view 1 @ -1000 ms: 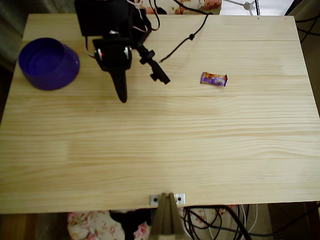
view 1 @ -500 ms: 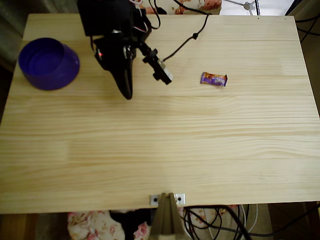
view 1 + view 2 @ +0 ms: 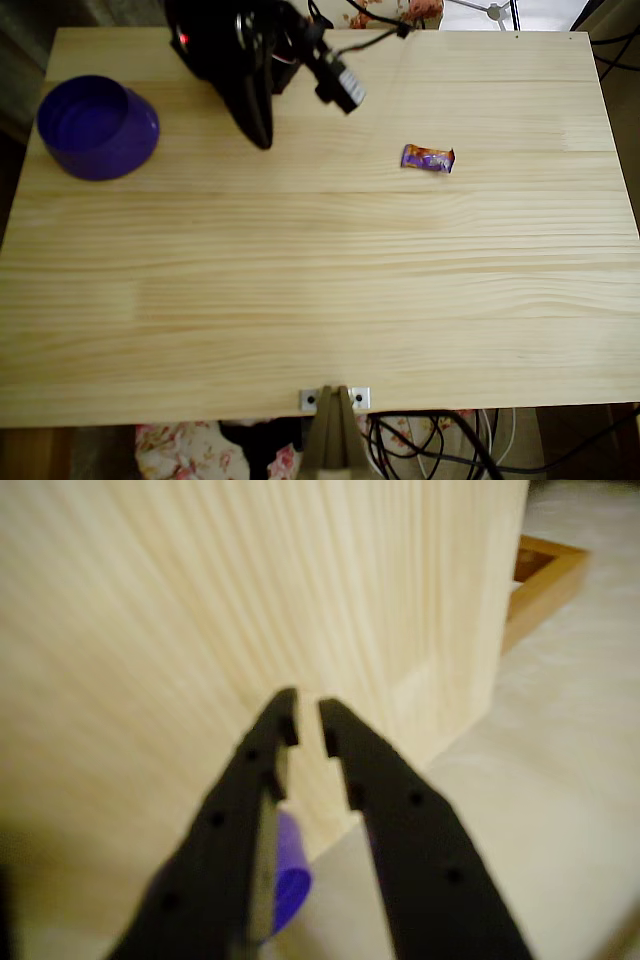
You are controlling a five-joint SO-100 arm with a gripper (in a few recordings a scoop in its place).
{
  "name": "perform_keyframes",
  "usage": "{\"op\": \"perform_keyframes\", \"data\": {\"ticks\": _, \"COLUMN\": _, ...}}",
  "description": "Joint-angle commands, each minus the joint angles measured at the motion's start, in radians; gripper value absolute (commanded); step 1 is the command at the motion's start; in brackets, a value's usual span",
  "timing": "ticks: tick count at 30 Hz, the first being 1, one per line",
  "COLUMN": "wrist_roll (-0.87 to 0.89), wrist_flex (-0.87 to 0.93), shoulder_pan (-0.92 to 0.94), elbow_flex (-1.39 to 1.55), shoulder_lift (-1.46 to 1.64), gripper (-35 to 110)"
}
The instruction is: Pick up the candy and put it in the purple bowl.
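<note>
Arm rising, nothing picked yet. In the overhead view we see the candy (image 3: 428, 158) lying flat on the bare counter (image 3: 320, 300), right of centre toward the far side, untouched. The purple bowl (image 3: 97, 127) sits at the far-left corner, upright and open, well apart from the candy.

The gripper (image 3: 262, 135) hangs over the far part of the counter, between bowl and candy, nearer the bowl side. Its tip points down toward the near edge.

In the wrist view the gripper (image 3: 308, 720) shows its two black fingers (image 3: 395, 810) almost together, a narrow slit between the tips, with nothing held. A bit of purple shows low behind the left finger; we cannot tell what it is, the picture being blurred.

Our judgement: the arm is rising and drifting toward the far edge, not closing on the candy. The next move calls for swinging to the right in the overhead view, spreading the fingers wider than the wrapper, then lowering over it.

Views compared: the overhead view gives the layout of candy, bowl and arm, but not the finger gap. The wrist view gives the gap plainly, plus the counter's edge and the floor beyond.
</note>
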Motion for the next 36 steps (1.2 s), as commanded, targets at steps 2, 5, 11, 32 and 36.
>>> {"op": "perform_keyframes", "data": {"ticks": 2, "wrist_roll": 0.264, "wrist_flex": 0.081, "shoulder_pan": -0.120, "elbow_flex": -0.218, "shoulder_lift": -0.060, "gripper": 0}}
{"op": "perform_keyframes", "data": {"ticks": 5, "wrist_roll": 0.337, "wrist_flex": 0.124, "shoulder_pan": -0.209, "elbow_flex": -0.267, "shoulder_lift": -0.083, "gripper": 0}}
{"op": "perform_keyframes", "data": {"ticks": 11, "wrist_roll": 0.410, "wrist_flex": 0.143, "shoulder_pan": -0.376, "elbow_flex": -0.319, "shoulder_lift": -0.222, "gripper": 0}}
{"op": "perform_keyframes", "data": {"ticks": 32, "wrist_roll": 0.497, "wrist_flex": -0.034, "shoulder_pan": -0.698, "elbow_flex": -0.337, "shoulder_lift": -0.601, "gripper": 0}}
{"op": "perform_keyframes", "data": {"ticks": 36, "wrist_roll": 0.526, "wrist_flex": -0.069, "shoulder_pan": -0.729, "elbow_flex": -0.391, "shoulder_lift": -0.687, "gripper": 0}}
